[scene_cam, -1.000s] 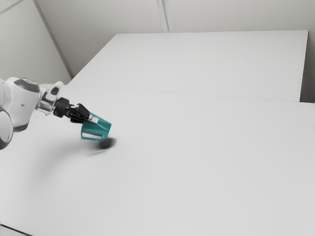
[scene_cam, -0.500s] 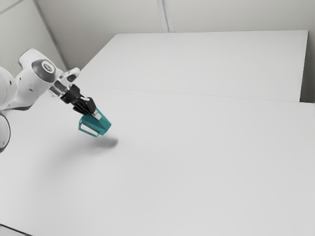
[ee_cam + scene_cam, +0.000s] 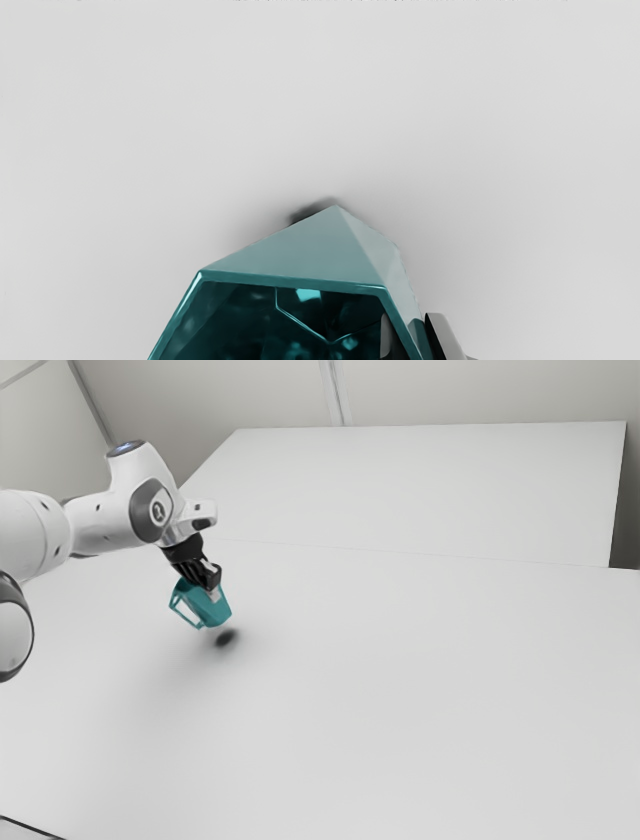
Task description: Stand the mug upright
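In the exterior view my gripper [image 3: 212,588] points down and toward the exterior view's right, shut on the teal mug [image 3: 203,606]. The mug hangs above the table, somewhat tilted, its handle toward the exterior view's left and its shadow beneath. Looking into the open top of the mug [image 3: 305,250] in the wrist view, I see its dark interior. The gripper [image 3: 406,336] pinches the mug's wall there, one fingertip inside the rim and the other against the outer face.
The white table [image 3: 400,700] spreads around and beneath the mug. Behind it in the exterior view is another large white surface [image 3: 420,490], with pale walls beyond.
My arm has swung toward the exterior view's right and my hand has turned to point more steeply down. The held mug has turned with it from a strong tilt to a more upright pose.
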Robot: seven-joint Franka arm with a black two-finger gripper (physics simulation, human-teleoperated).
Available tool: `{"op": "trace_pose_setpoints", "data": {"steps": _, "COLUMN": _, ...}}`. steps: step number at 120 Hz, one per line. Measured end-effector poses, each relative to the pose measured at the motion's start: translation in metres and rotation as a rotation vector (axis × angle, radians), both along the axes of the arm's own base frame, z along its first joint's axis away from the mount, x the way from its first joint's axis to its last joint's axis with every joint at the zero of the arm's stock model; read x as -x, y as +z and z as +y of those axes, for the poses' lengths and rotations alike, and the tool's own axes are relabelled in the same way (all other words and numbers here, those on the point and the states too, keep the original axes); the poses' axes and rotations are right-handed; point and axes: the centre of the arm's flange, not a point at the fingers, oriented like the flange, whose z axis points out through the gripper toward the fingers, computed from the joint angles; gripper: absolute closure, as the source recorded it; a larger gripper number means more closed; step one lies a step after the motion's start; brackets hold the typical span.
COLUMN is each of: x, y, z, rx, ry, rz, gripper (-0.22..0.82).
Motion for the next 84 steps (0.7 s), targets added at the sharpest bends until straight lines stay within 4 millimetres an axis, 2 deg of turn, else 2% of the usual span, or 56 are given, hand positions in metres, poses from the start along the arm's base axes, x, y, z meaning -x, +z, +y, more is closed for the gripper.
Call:
{"op": "trace_pose_setpoints", "data": {"steps": 29, "x": -0.009, "y": -0.017, "z": -0.011, "rx": -0.099, "ry": 0.025, "rz": 0.0, "gripper": 0.78}}
{"op": "trace_pose_setpoints", "data": {"steps": 63, "x": -0.013, "y": -0.045, "z": -0.015, "rx": -0.121, "ry": 0.091, "rz": 0.013, "gripper": 0.78}}
{"op": "trace_pose_setpoints", "data": {"steps": 84, "x": -0.016, "y": -0.054, "z": -0.018, "rx": -0.125, "ry": 0.124, "rz": 0.01, "gripper": 0.78}}
